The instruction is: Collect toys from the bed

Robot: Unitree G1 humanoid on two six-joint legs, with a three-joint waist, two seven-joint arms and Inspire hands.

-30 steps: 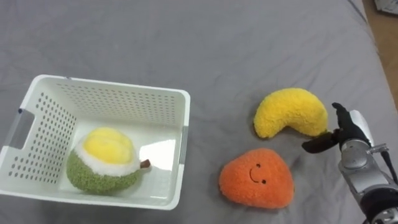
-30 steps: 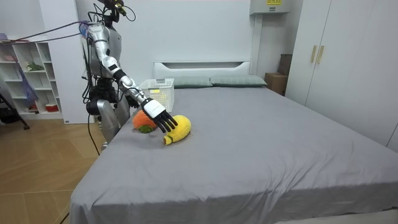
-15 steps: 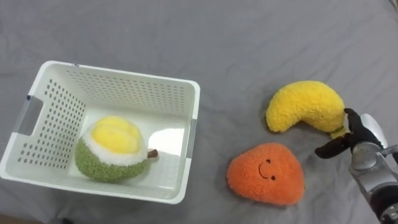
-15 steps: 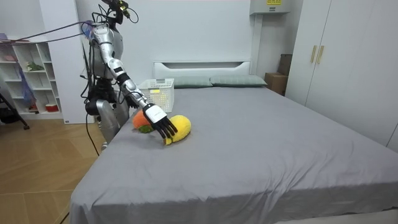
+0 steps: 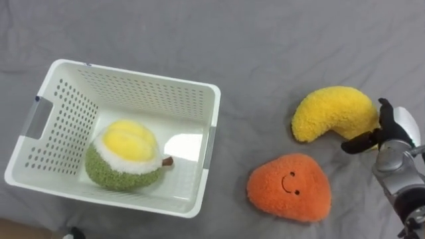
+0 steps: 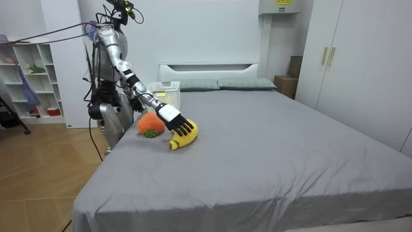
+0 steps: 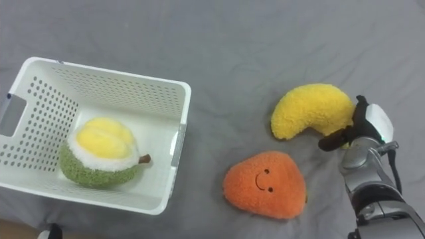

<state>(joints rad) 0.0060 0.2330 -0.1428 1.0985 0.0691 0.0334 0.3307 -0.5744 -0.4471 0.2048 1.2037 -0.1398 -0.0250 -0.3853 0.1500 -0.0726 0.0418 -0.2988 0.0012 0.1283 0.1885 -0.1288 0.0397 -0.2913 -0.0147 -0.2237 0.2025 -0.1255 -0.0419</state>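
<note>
reaching across the grey bed [image 5: 265, 40], the right hand [image 5: 393, 129] rests against the right end of the yellow crescent plush toy [image 5: 331, 111]. its dark thumb points left along the toy's lower edge, and in the room view its fingers lie straight and spread on top of the toy, not curled round it; nothing is held. just in front of the crescent, nearer the robot, lies an orange plush toy with a smiling face [image 5: 289, 188], apart from the hand. well to the left stands a white perforated basket [image 5: 149, 76], upright on the cover, with a green and yellow round plush toy [image 5: 125, 156] inside on its floor. the robot stands at the side of the bed, on the room view's left, its right arm stretched out over the mattress
</note>
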